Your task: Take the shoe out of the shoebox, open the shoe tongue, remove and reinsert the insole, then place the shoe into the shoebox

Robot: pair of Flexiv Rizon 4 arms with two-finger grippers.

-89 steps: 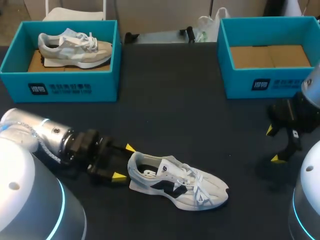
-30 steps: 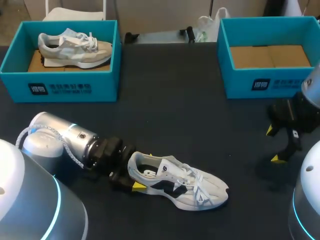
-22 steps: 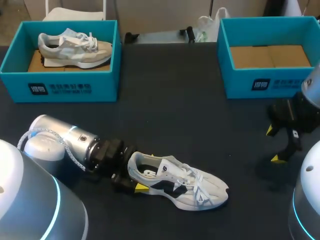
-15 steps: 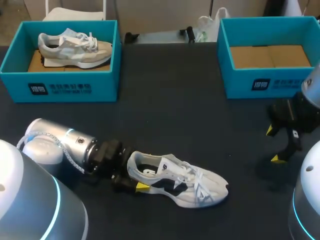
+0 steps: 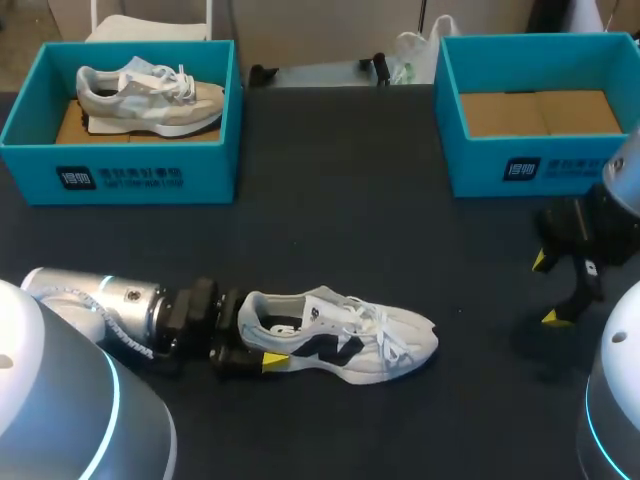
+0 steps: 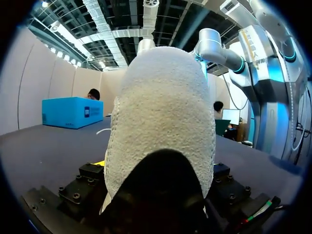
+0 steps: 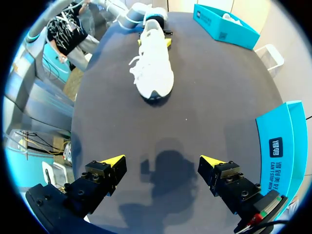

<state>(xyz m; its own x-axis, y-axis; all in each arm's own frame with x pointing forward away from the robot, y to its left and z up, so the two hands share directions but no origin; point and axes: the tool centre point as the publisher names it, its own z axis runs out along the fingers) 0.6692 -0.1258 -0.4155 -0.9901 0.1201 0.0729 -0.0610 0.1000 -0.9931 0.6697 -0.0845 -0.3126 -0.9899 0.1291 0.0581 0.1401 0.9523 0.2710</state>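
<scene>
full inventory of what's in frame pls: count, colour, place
white shoe: 1, white with black side mark, near middle of table, on its sole
grey shoe: 1, grey-beige, inside left shoebox
left shoebox: 1, teal, far left
right shoebox: 1, teal, far right, no shoe inside
table: 1, dark
left hand: 1, yellow-tipped, shut on white shoe's heel
right hand: 1, yellow-tipped, open, over table's right side

The dark table (image 5: 340, 200) bears 2 teal shoeboxes along its far edge: the left shoebox (image 5: 120, 175) and the right shoebox (image 5: 540, 165), well apart. A white sneaker (image 5: 340, 335) lies near the middle, toe pointing right.
</scene>
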